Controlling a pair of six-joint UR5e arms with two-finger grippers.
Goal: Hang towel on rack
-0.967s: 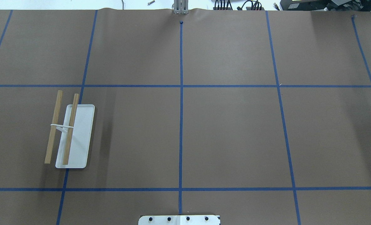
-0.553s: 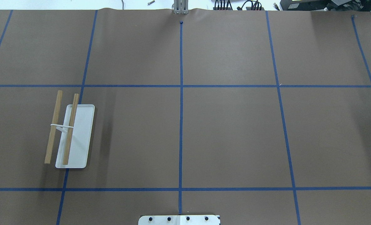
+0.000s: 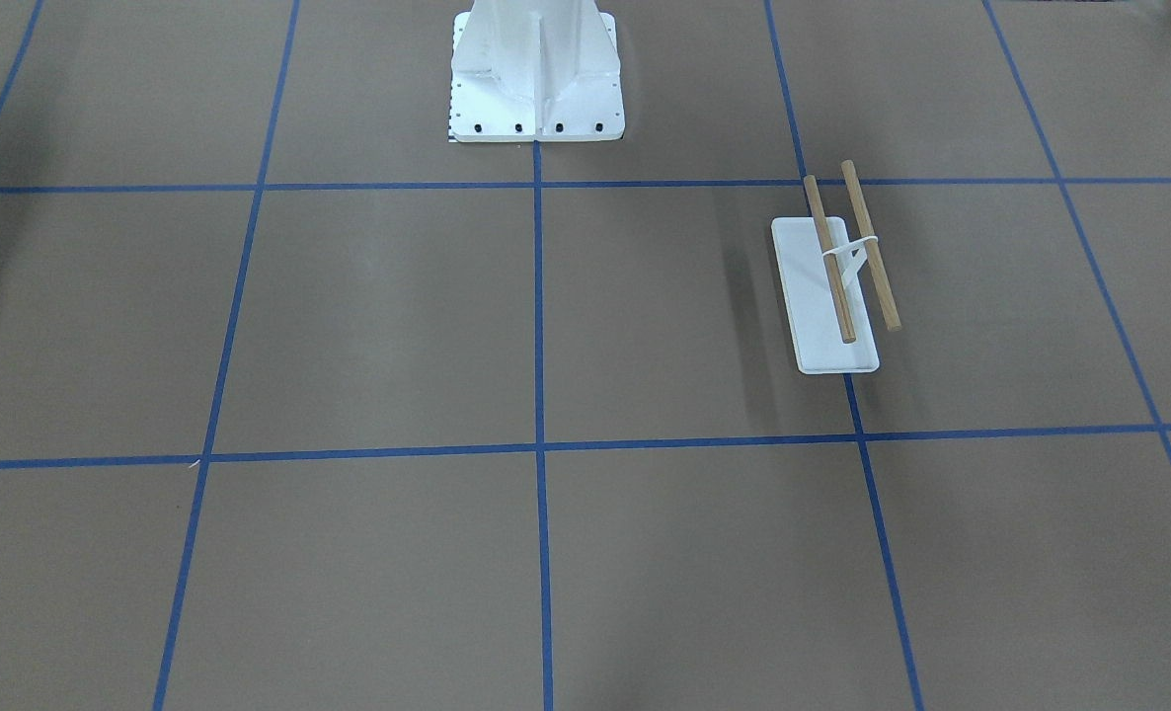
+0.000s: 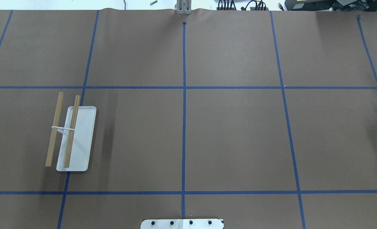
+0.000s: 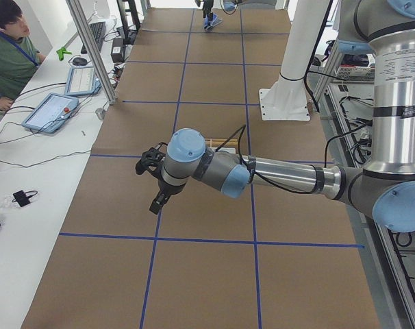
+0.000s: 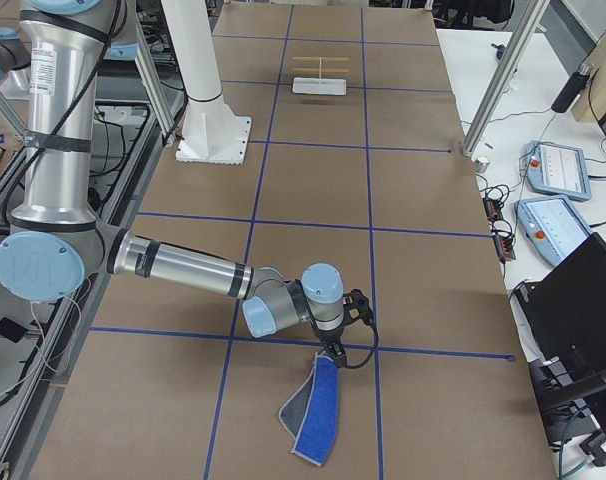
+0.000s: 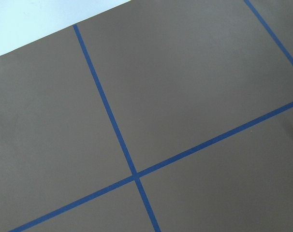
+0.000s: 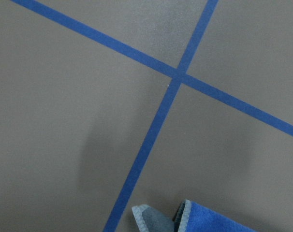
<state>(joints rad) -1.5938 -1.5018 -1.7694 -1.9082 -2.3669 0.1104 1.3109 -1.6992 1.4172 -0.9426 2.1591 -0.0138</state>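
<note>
The rack stands on the table's left half, with a white base, a white bracket and two wooden dowels, both bare. It also shows in the front-facing view and far off in the exterior right view. The towel, blue with a grey back, lies beneath my right gripper at the table's right end. Its corner shows in the right wrist view. My left gripper hovers over the table near the rack. I cannot tell whether either gripper is open or shut.
The big white bolted pedestal stands at the robot's side of the table. Blue tape lines grid the brown table cover. A person sits beside tablets and cables on the white bench along the table's far edge.
</note>
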